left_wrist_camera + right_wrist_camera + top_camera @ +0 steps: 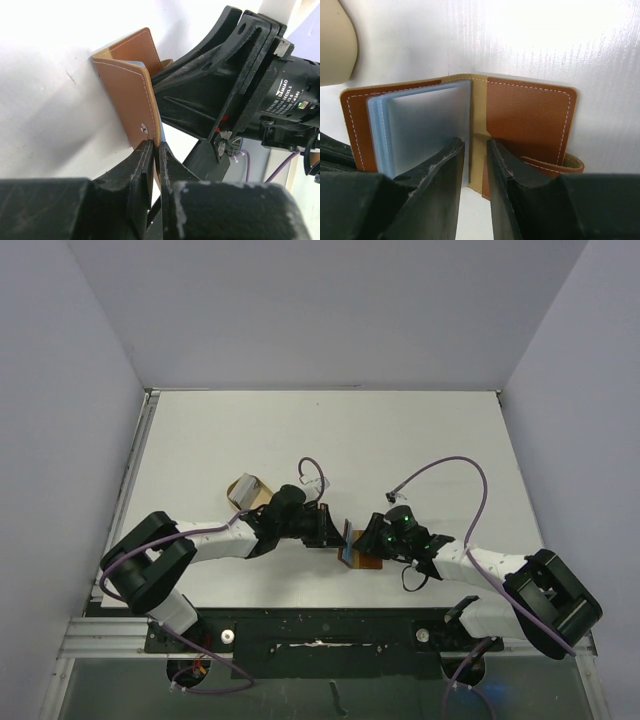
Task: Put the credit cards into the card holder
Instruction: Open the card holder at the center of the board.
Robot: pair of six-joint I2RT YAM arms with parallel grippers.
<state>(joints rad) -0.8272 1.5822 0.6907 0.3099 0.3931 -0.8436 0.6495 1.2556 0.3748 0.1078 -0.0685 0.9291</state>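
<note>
Leather, thin and supple: the card holder (530, 115) stands open to the right of the tan tray (248, 490), nearer my bases. I judge it light and floppy, apt to fold shut or slide if loosened. My left gripper (156, 147) is clenched on one cover's edge beside the metal stud (143, 128), where the stitched rim looks stiffest. My right gripper (475, 165) straddles the centre fold, jaws narrowly apart; whether they pinch it I cannot tell. The pale blue leaves (420, 125) inside look slick.
</note>
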